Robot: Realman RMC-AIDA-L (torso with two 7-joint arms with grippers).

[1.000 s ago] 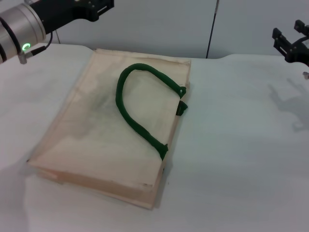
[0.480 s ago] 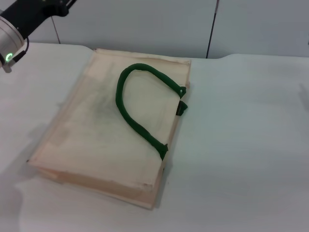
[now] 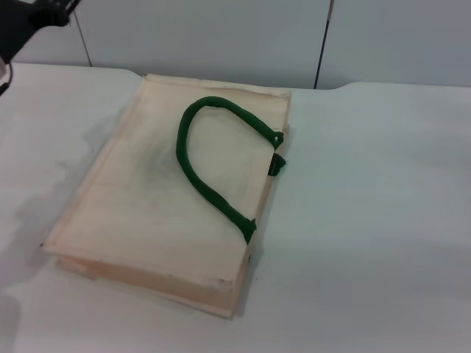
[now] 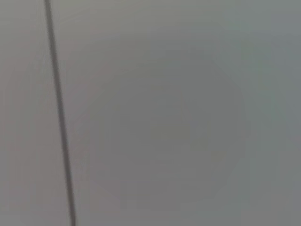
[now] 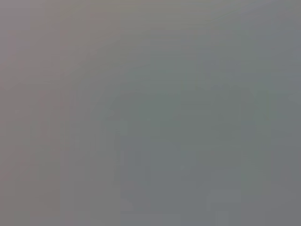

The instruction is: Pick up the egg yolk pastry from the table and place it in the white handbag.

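The white handbag (image 3: pixel 147 206) lies flat on the white table (image 3: pixel 368 191) in the head view, left of centre, with its dark green rope handle (image 3: pixel 202 173) looped on top. The egg yolk pastry is out of view in every frame. Only a dark part of my left gripper (image 3: pixel 51 15) shows, raised in the far left top corner, well away from the bag. My right gripper appears nowhere. The right wrist view holds only plain grey surface.
A grey panelled wall (image 3: pixel 221 37) with a dark vertical seam (image 3: pixel 322 44) stands behind the table's far edge. The left wrist view also shows a dark seam (image 4: pixel 59 113) on a grey surface.
My left arm has pulled to the left, almost leaving the head view. My right gripper, seen at the far right a second ago, has gone out of the view.
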